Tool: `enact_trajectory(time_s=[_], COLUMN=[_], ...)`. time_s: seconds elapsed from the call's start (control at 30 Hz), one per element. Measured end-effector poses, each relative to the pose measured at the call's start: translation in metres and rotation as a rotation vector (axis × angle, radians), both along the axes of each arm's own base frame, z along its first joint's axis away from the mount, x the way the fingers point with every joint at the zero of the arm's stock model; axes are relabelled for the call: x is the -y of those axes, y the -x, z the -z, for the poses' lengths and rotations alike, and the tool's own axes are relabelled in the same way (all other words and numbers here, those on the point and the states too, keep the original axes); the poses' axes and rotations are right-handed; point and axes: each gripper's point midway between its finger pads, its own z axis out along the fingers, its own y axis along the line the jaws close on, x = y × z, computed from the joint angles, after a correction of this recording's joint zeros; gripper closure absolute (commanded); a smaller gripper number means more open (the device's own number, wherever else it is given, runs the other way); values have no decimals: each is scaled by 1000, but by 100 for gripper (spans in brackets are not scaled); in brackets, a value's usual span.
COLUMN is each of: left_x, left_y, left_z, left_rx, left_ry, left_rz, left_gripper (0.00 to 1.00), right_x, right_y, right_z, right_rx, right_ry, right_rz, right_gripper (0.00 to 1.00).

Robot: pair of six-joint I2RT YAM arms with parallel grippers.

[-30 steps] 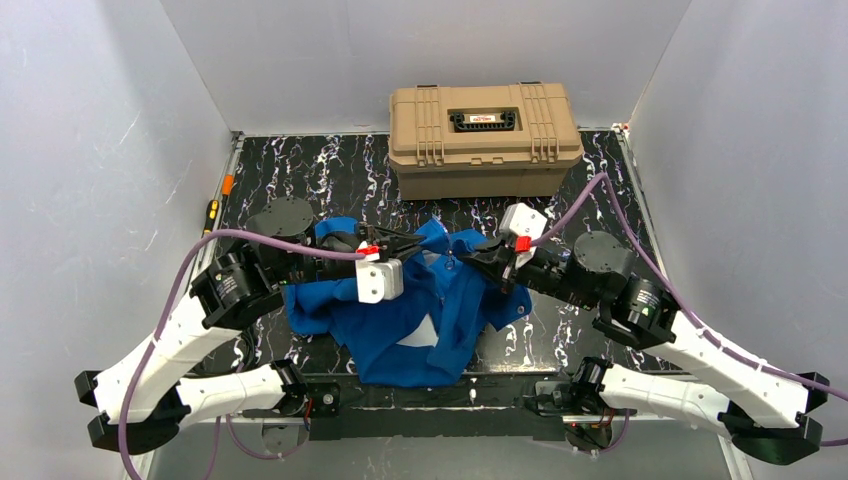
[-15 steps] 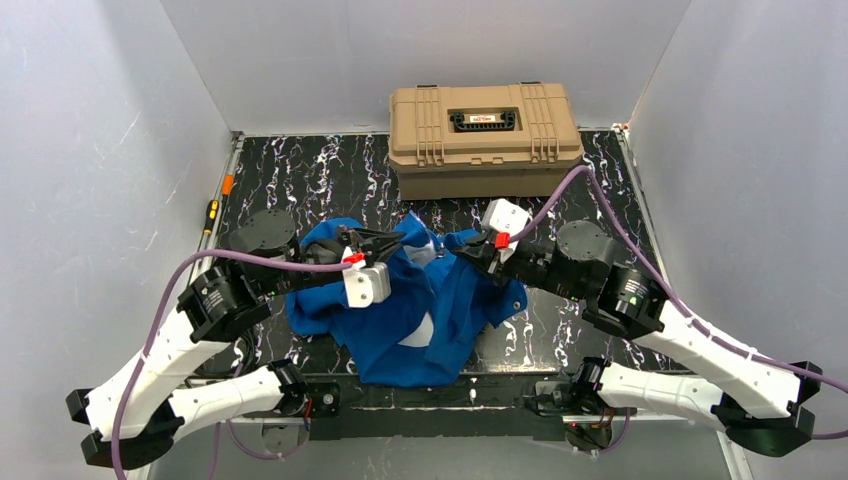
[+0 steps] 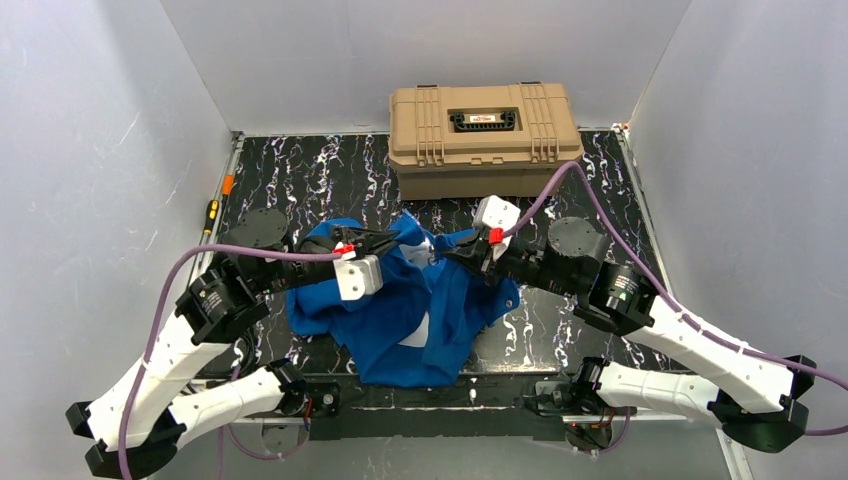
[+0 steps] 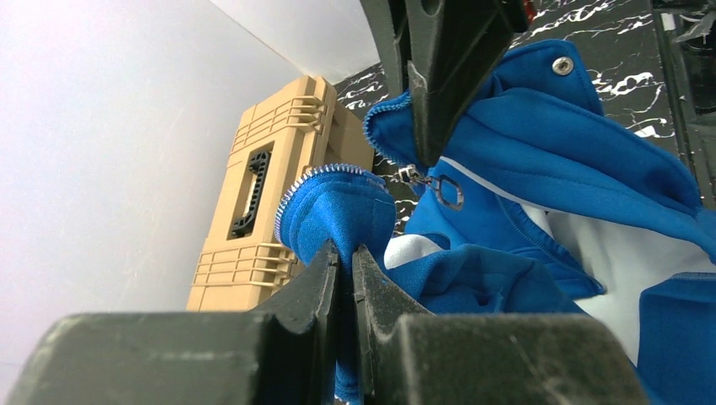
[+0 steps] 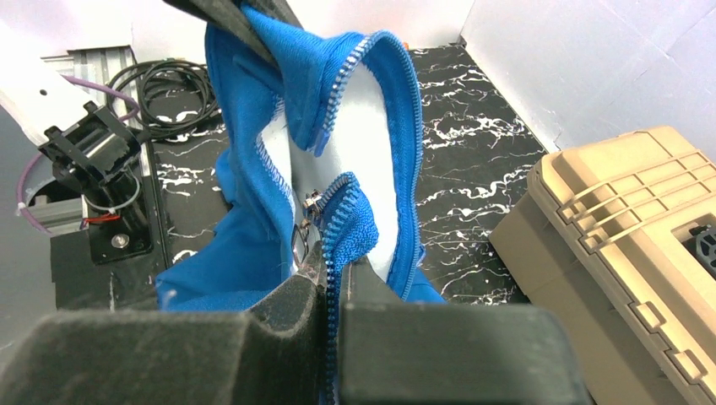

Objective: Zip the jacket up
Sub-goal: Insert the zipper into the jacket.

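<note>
Our left gripper (image 4: 344, 257) is pinched shut on a fold of the jacket (image 4: 549, 160), its two dark fingers meeting on the blue cloth. Just above them, a curled edge carries a row of zipper teeth (image 4: 314, 173). Our right gripper (image 5: 331, 270) is clamped tight too. It grips the other front edge, and the teeth of that edge run up from between its fingers. The slider (image 5: 309, 202) sits just beside those teeth, right above the fingertips. From the left wrist we see the right gripper's fingers coming down from the top, and their tip meets the cloth where the oval pull ring (image 4: 447, 190) hangs. A small metal snap (image 4: 561, 65) shows on the blue fold behind it.

From above, the two grippers face each other over the middle of the table (image 3: 320, 175), near one another but apart. Between them they hold the top of the jacket up off the surface. The rest of it drapes toward the near edge, between our arm bases, and a patch of pale lining (image 3: 422, 330) shows in the open front. Farther out, a tan case (image 3: 485, 135) stands at the far edge, lid closed, clear of the jacket. The table under it all is black with white veins.
</note>
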Motion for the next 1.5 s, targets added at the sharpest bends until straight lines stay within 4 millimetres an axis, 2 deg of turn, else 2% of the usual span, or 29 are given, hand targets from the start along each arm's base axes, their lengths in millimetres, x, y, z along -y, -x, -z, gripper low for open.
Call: enact_trajectory(time_s=[0.4,1.5], left_x=[4,5], left_y=[6,8], left_z=[4,16], left_rx=[17,88], left_ry=[-11,-53], left_rz=[51,88], left_gripper=[100,100], right_x=[-7,-4], right_y=[-2,4], right_z=[-5,-12], right_rx=[-16,-69], right_ry=[-15,-56], right_rz=[-2,-6], right_gripper=[99,99])
